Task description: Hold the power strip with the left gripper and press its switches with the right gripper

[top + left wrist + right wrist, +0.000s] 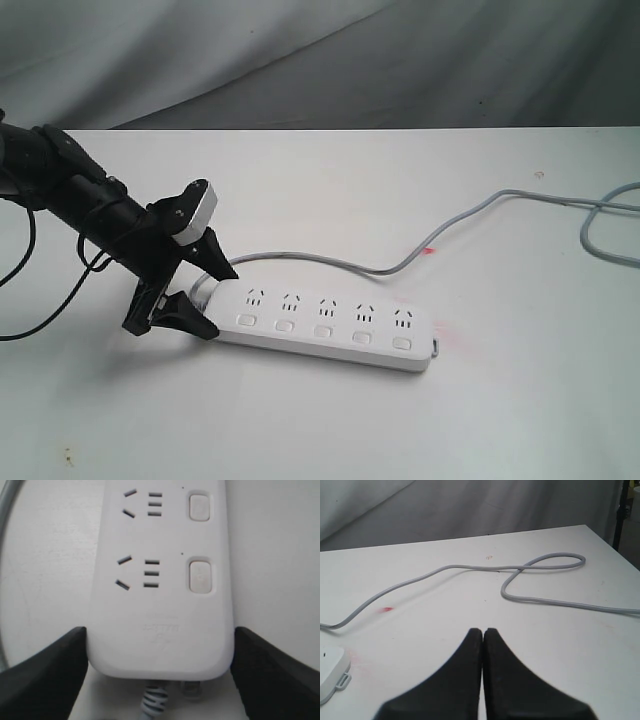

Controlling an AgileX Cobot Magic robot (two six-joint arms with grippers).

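The white power strip (330,325) lies flat on the table, its row of switches (323,329) along the near side. My left gripper (215,298) straddles the strip's cord end, one black finger on each long side. In the left wrist view both fingers (55,670) press against the power strip (160,590), and two switches (200,575) show beside their sockets. My right gripper (483,630) is shut with nothing in it, above bare table, with the strip's far end (330,672) off to one side. It is outside the exterior view.
The thin grey cord (450,225) runs from the strip's held end across the table and loops (545,565) near the far right. Small red marks (430,250) stain the tabletop. A grey cloth (300,50) hangs behind the table.
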